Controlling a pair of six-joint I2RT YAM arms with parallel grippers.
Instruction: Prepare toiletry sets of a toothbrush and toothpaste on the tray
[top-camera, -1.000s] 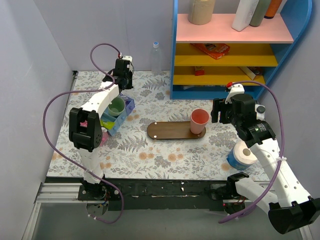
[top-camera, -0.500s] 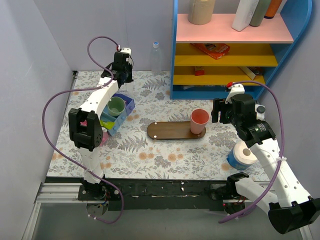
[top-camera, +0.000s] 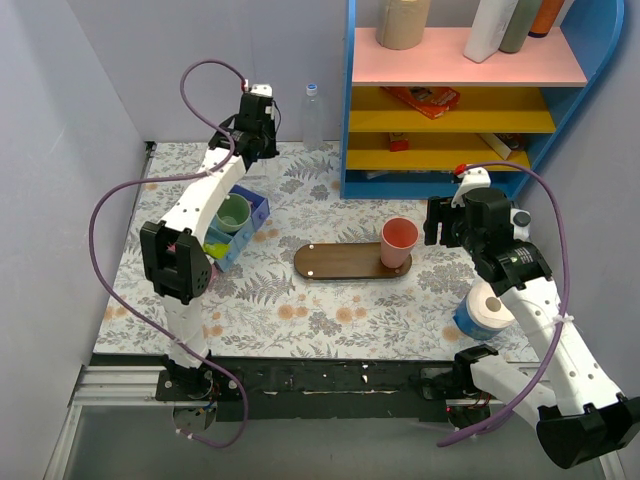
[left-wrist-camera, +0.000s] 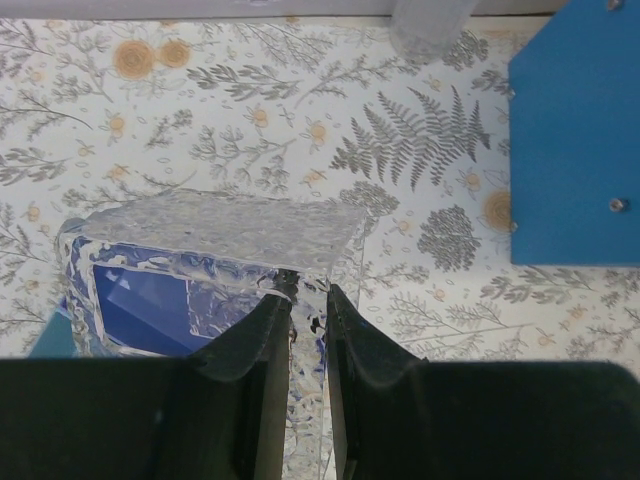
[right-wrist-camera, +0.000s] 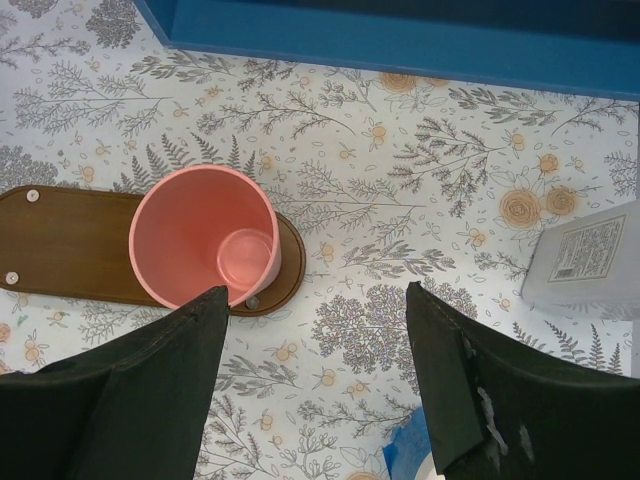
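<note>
clear holder in left pincer (narrow)

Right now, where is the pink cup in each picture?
Top external: the pink cup stands right of centre, on the right end of the tray.
Left wrist: not in it.
Right wrist: the cup is left of centre, on the right end of the tray.
Shared landmark: the blue shelf, seen in all three.
</note>
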